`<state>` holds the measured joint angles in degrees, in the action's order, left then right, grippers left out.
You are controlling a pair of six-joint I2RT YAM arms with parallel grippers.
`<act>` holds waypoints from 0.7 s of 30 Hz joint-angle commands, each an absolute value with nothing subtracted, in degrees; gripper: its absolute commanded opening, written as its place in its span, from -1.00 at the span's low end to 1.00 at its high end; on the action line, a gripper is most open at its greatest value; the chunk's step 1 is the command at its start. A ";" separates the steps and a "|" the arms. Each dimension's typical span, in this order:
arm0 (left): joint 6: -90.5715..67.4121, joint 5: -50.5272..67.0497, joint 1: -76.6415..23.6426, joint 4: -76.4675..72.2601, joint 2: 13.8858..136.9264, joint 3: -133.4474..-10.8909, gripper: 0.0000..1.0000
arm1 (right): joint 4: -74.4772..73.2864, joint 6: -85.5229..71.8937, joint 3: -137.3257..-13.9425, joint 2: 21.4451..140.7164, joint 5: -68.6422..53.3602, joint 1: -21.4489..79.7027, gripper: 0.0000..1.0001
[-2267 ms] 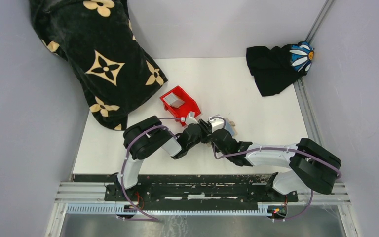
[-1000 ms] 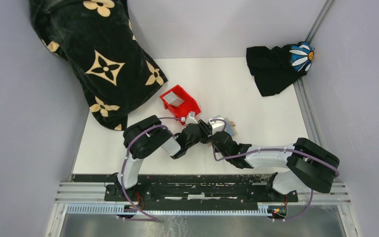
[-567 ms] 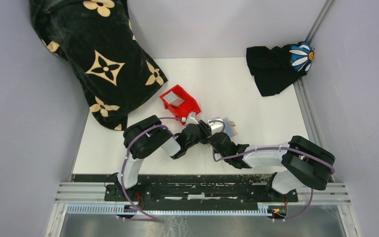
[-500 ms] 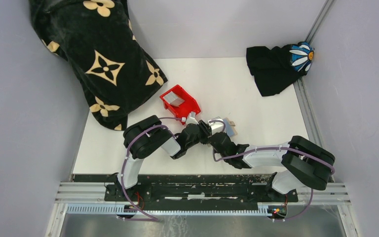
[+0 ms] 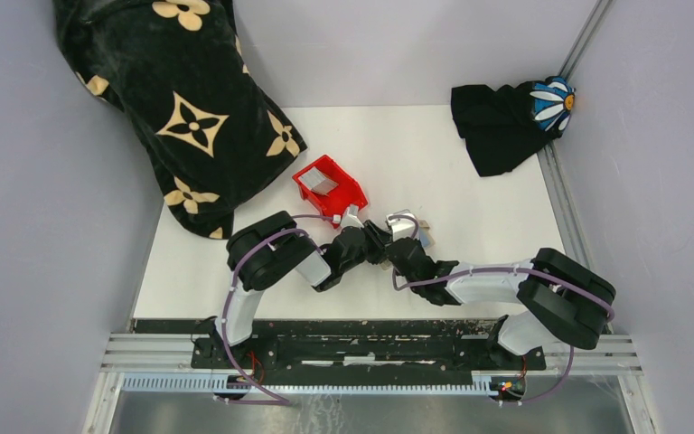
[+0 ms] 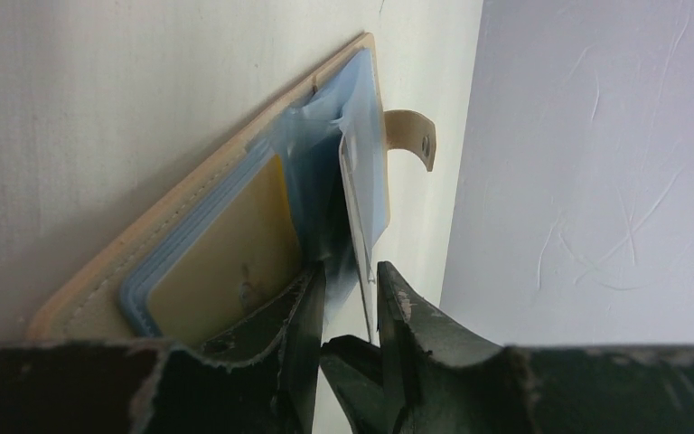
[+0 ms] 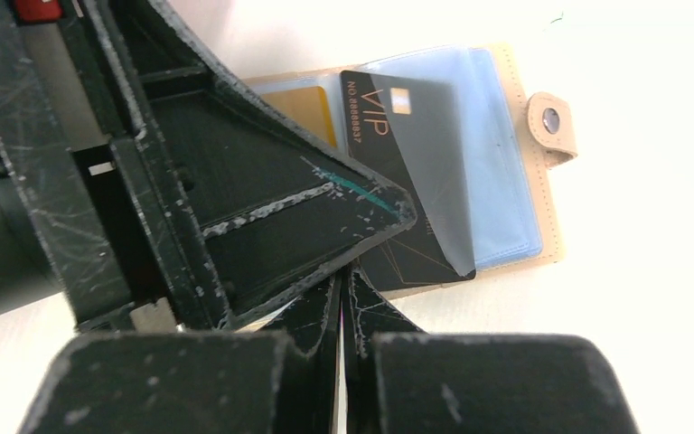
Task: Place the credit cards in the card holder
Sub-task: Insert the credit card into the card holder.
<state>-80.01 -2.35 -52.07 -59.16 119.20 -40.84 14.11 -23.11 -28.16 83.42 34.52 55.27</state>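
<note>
The tan card holder (image 5: 423, 236) lies open on the white table, its blue plastic sleeves (image 7: 506, 181) up and its snap tab (image 6: 413, 136) at the far end. A dark credit card (image 7: 411, 172) marked VIP sits partly inside one sleeve, tilted up. My right gripper (image 7: 342, 276) is shut at that card's lower corner and appears to pinch it. My left gripper (image 6: 348, 280) stands a little open, its fingers on either side of the raised sleeve and card edge (image 6: 361, 199), over the left half of the card holder (image 6: 81, 307). In the top view both grippers (image 5: 378, 244) (image 5: 402, 249) meet over the holder.
A red bin (image 5: 354, 193) with a grey card (image 5: 323, 186) in it stands just behind the left gripper. A black patterned cloth (image 5: 181, 108) covers the back left. A dark cloth with a daisy (image 5: 506, 122) lies at the back right.
The right wrist has edged slightly right and away, and its elbow has drawn in a little. The left arm and the card holder have stayed put.
</note>
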 commanded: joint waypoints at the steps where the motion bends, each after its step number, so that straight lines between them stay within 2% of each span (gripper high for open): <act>1: -79.65 0.78 -52.60 -55.73 121.55 -39.73 -0.28 | 15.25 -24.09 -30.49 82.12 37.41 53.79 -0.98; 21: -80.99 -0.35 -52.16 -56.69 121.29 -38.98 -0.47 | 10.73 -26.72 -31.29 81.10 30.14 53.96 -0.96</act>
